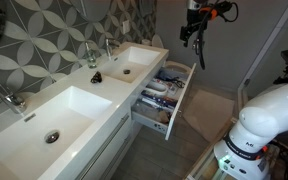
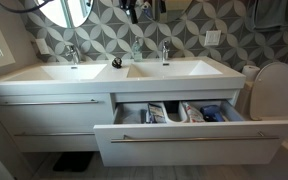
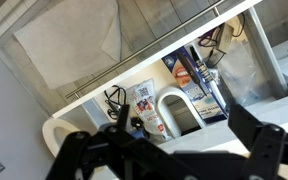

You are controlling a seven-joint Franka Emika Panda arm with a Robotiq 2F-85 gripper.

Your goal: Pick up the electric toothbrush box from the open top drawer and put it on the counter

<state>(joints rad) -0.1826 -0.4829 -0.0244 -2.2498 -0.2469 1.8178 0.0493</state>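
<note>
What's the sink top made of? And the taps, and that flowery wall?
The counter looks like glossy white moulded resin or ceramic: it shines, and the basins flow out of it with no visible seam. The taps look like polished metal, silvery and bright. The wall seems tiled, with a repeating grey-and-white petal pattern.

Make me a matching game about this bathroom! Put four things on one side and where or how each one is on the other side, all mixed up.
Things:
1. top drawer
2. small black object
3. toilet
4. gripper

Places or states:
A. up in the air, open
B. white, lid up
C. pulled out, with stuff inside
D. sitting on the counter

Pairs: 1-C, 2-D, 3-B, 4-A.
</note>
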